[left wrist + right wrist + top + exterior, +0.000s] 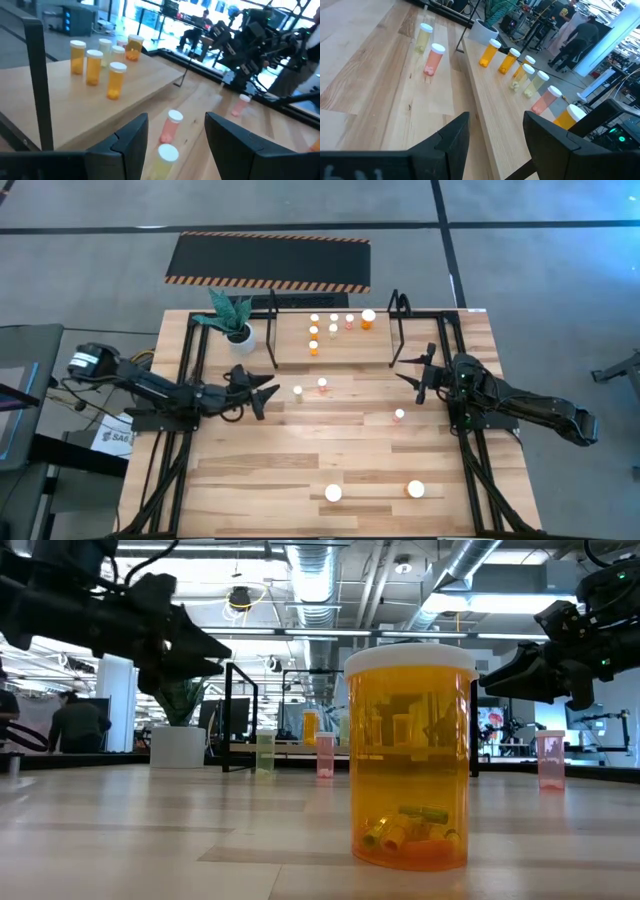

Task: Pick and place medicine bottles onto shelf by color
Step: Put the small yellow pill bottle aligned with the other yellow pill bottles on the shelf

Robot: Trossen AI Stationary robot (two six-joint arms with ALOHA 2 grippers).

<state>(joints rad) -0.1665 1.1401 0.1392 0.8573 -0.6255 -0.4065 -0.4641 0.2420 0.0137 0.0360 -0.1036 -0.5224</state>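
The shelf point(385, 345), a low wooden board between black tube loops, stands at the table's far middle. Several orange and pale medicine bottles point(333, 330) stand upright on it. A yellowish bottle point(297, 392) and a pink one point(322, 386) stand on the table in front of it. Another pink one point(399, 416) stands farther right. My left gripper point(274, 393) is open, level, just left of the yellowish bottle point(167, 154), apart from it. My right gripper point(402, 370) is open near the shelf's right end, with nothing between its fingers point(455, 132).
Two larger bottles stand near the table's front edge, both orange, the left of which fills the low view point(410, 755). A white plant pot point(240, 335) stands left of the shelf. A hazard-striped mat point(268, 260) lies on the floor beyond.
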